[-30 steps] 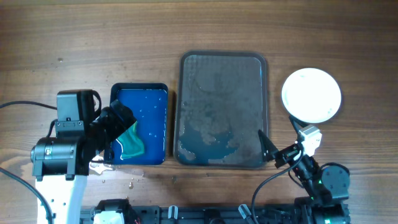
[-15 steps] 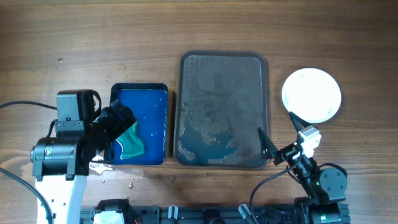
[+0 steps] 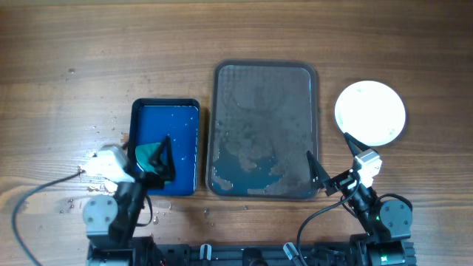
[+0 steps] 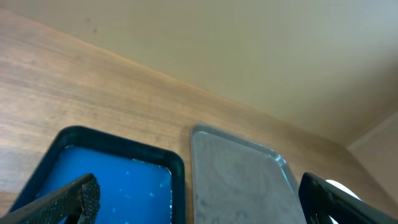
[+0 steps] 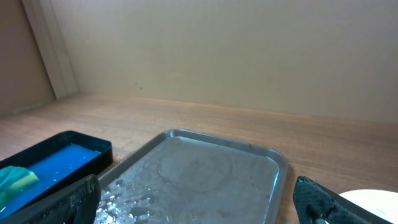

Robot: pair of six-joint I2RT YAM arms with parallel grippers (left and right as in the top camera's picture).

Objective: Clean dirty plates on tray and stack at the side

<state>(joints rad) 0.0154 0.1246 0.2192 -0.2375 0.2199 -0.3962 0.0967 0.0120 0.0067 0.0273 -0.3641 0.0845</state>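
The dark grey tray [image 3: 266,81] lies in the middle of the table, wet and smeared, with no plate on it. It also shows in the left wrist view [image 4: 236,180] and the right wrist view [image 5: 199,171]. The white plates [image 3: 370,112] sit as one round stack on the table right of the tray; a sliver shows in the right wrist view [image 5: 373,199]. My left gripper [image 3: 153,164] is open and empty, high over the blue tray's near end. My right gripper [image 3: 330,164] is open and empty at the tray's front right corner.
A deep-blue tray [image 3: 177,125] of blue liquid stands left of the grey tray, with a green sponge [image 3: 150,152] at its near end. Water drops lie on the wood at the front left [image 3: 159,210]. Cables run along the front edge.
My left arm has turned almost in place, its gripper now pointing over the blue tray's near end. The right arm has barely moved.
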